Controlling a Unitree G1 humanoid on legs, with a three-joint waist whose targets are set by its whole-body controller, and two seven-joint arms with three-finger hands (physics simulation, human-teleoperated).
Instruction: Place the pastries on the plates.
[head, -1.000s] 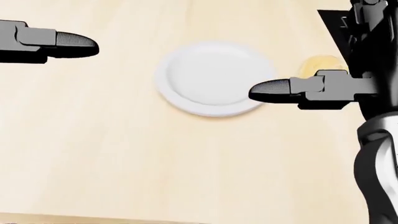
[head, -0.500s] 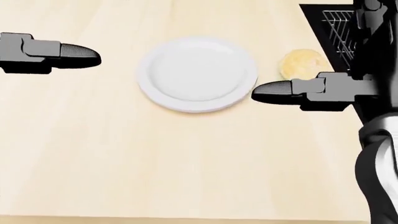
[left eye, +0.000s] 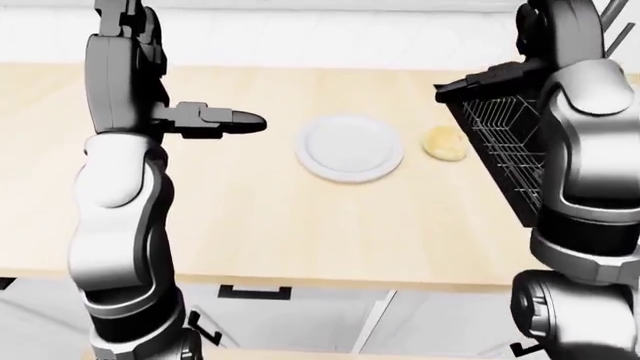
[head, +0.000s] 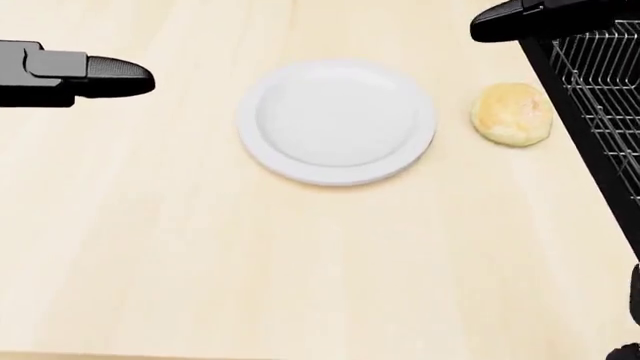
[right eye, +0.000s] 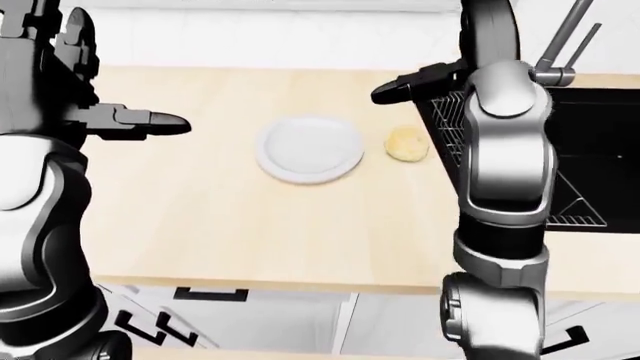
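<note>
A white empty plate (head: 337, 121) lies on the pale wooden counter (head: 250, 262). One round golden pastry (head: 512, 113) rests on the counter just right of the plate, not touching it. My left hand (head: 125, 76) hovers left of the plate, fingers stretched out flat, open and holding nothing. My right hand (head: 505, 21) is raised at the top right of the head view, above and beyond the pastry, fingers extended and empty. In the right-eye view the right hand (right eye: 395, 90) points left, over the counter above the pastry (right eye: 406, 144).
A black wire dish rack (head: 600, 82) stands right of the pastry, close to it. Beyond it lie a dark sink (right eye: 590, 150) and a faucet (right eye: 560, 45). The counter's near edge (left eye: 300, 281) runs above cabinet doors.
My right hand has lifted from beside the plate's right edge to the top right, uncovering the pastry. The left hand has barely moved. The view shifted a little.
</note>
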